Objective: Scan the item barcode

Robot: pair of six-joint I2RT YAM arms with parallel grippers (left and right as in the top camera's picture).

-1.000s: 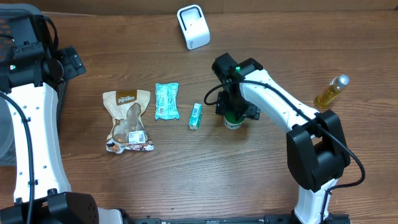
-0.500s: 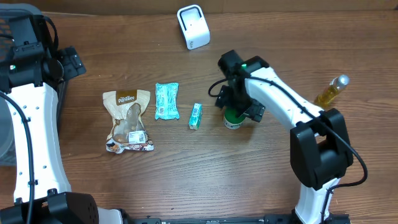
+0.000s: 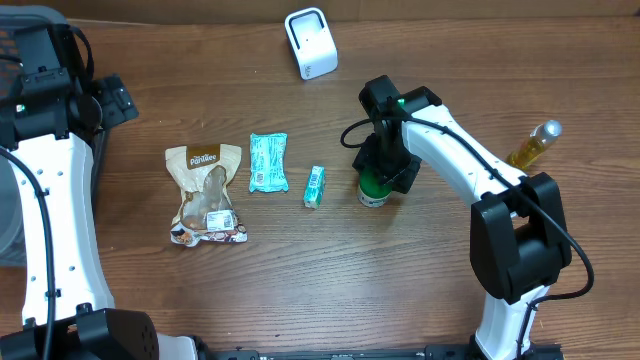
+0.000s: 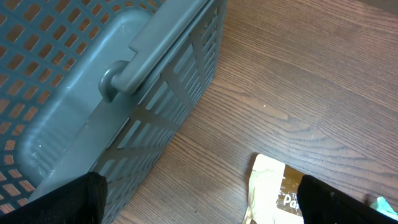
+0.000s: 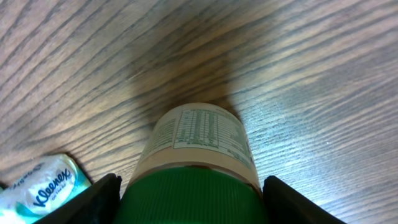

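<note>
Right wrist view: right gripper (image 5: 193, 202) points down at the table, its two black fingers (image 5: 93, 199) on either side of the green lid of a jar (image 5: 202, 140), still closing around the lid, so the jaws are not yet clamped on it. The jar stands upright on the wooden table (image 5: 311, 74), with a cream body and a printed panel of small text facing the camera. A Kleenex tissue pack (image 5: 43, 186) lies just beside it, apart from it. From overhead, the jar sits right of centre under the right arm's wrist. To its left, in a row, lie the tissue pack, a teal packet (image 3: 268, 162) and a brown snack pouch (image 3: 207, 195), all flat and separate. A white scanner (image 3: 311, 43) stands at the far edge, well apart from the jar. A bottle of yellow liquid (image 3: 531, 147) lies off to the right. The left gripper (image 4: 199, 208) hangs at the left side with its fingers spread wide and nothing between them, over the edge of a grey-blue plastic basket (image 4: 93, 74).
</note>
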